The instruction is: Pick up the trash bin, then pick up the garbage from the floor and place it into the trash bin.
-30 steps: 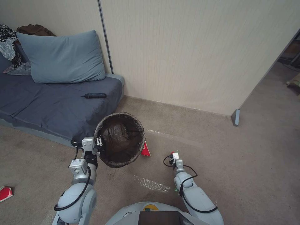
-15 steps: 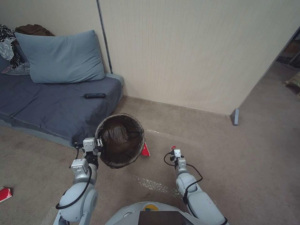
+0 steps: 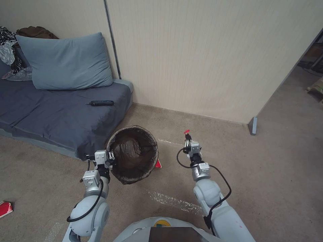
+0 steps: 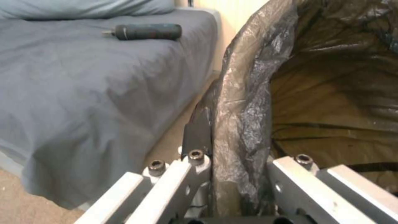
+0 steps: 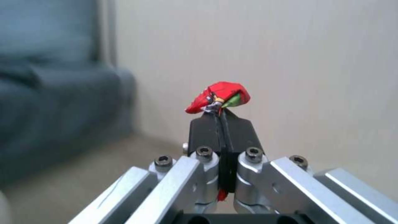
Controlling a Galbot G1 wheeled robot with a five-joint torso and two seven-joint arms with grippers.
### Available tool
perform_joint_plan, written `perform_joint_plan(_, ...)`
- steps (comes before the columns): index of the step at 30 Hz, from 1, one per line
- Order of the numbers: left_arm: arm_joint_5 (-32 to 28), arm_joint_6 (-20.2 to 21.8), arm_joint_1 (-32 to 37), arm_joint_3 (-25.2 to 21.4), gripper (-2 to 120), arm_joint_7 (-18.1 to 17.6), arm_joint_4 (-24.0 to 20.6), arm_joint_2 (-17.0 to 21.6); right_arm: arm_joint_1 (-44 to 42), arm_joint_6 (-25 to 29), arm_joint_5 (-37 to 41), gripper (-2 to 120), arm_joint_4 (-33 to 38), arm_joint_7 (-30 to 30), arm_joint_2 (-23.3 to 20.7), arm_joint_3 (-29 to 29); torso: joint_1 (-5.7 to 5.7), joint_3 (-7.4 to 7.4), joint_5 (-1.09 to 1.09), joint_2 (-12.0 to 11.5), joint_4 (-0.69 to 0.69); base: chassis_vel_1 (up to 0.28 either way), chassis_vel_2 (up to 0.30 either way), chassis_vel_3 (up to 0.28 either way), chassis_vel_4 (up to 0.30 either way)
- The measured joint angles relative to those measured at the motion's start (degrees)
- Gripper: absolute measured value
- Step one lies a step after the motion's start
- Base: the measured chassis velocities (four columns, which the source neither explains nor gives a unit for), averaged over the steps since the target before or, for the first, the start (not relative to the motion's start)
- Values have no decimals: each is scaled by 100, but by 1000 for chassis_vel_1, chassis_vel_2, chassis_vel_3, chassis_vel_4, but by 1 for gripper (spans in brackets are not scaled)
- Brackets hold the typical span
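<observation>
The trash bin [image 3: 134, 153], lined with a dark bag, hangs tilted above the carpet beside the sofa, and my left gripper [image 3: 110, 157] is shut on its near rim. In the left wrist view the bag-covered rim [image 4: 242, 102] runs between the fingers. To the bin's right, my right gripper [image 3: 187, 135] is raised and shut on a small red piece of garbage [image 3: 186, 131]. The right wrist view shows that crumpled red wrapper [image 5: 219, 97] sticking out above the closed black fingertips. Another red piece of garbage [image 3: 157, 164] lies on the floor at the bin's right side, partly hidden by it.
A grey sofa [image 3: 60, 114] with a blue pillow [image 3: 65, 62] and a dark screwdriver [image 3: 101, 103] stands left of the bin. A beige wall [image 3: 202, 57] runs behind. A red packet [image 3: 5, 207] lies on the carpet at far left. Open carpet spreads to the right.
My right gripper has risen and moved forward with the red wrapper, toward the wall. The left arm has shifted the bin slightly right and lower in the picture.
</observation>
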Motion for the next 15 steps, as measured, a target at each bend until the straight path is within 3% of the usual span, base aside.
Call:
perform_joint_plan(2, -8, 24, -6, 22, 4, 0, 4, 2, -1, 101, 32, 0, 110, -156, -30, -17, 0, 0, 0, 0, 0, 0, 0, 0, 0)
perform_joint_plan(5, -99, 193, -25, 149, 4, 0, -13, 10, 49, 462, 273, 0, 592, -879, -226, -228, 0, 0, 0, 0, 0, 0, 0, 0, 0)
perform_joint_plan(11, -139, 331, -36, 246, 4, 20, -29, 27, 211, 478, 730, 0, 1084, -1518, -585, -663, 0, 0, 0, 0, 0, 0, 0, 0, 0)
perform_joint_plan(15, -155, 376, -50, 324, 4, 9, -15, 19, 353, 268, 1008, 0, 1276, -1606, -853, -1122, 0, 0, 0, 0, 1, 0, 0, 0, 0)
